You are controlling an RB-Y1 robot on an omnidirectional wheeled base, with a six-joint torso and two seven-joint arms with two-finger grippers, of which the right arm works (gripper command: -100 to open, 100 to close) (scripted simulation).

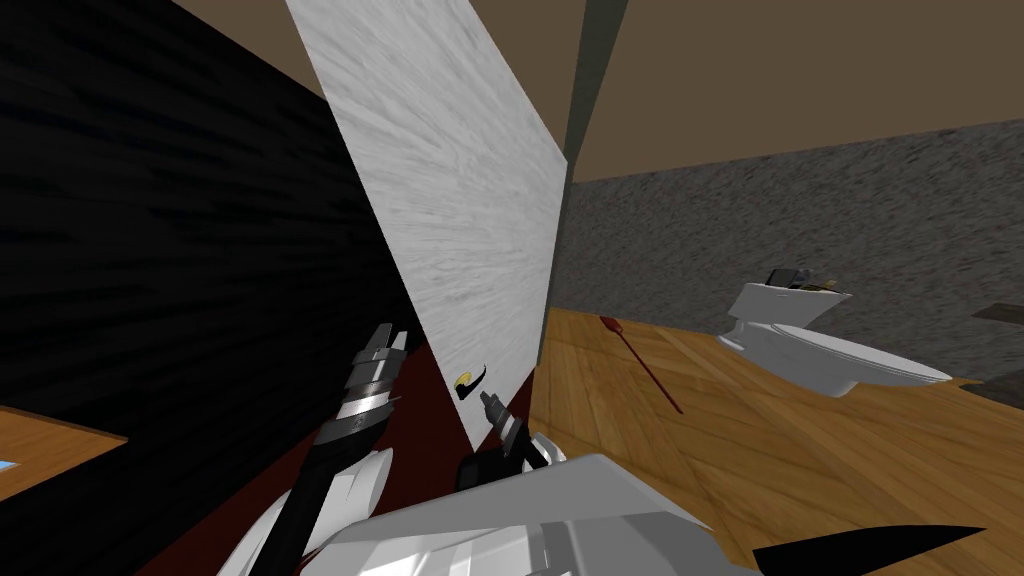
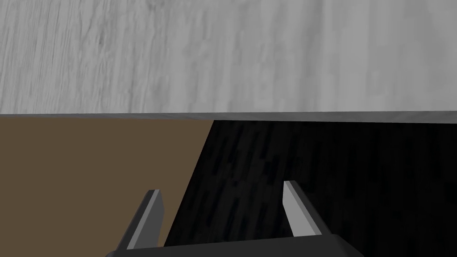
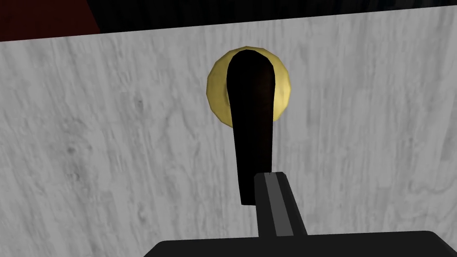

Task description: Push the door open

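right gripper (image 3: 271,178), fingers pressed together, sits just beside the black handle (image 3: 251,129) on the grey door (image 3: 111,147); left gripper (image 2: 222,187) gapes wide near its edge.

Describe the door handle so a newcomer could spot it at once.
Find the big pale grey streaked door panel beside the black wall. Just ahead of the right hand, a black lever handle sits on a round yellow plate, the only dark thing on that face.

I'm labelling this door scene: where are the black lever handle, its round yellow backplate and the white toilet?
Black lever handle (image 3: 251,134), right wrist view, middle of its shaft.
Round yellow backplate (image 3: 282,91), right wrist view, bare rim beside the lever.
White toilet (image 1: 820,362), head view, side of the bowl.
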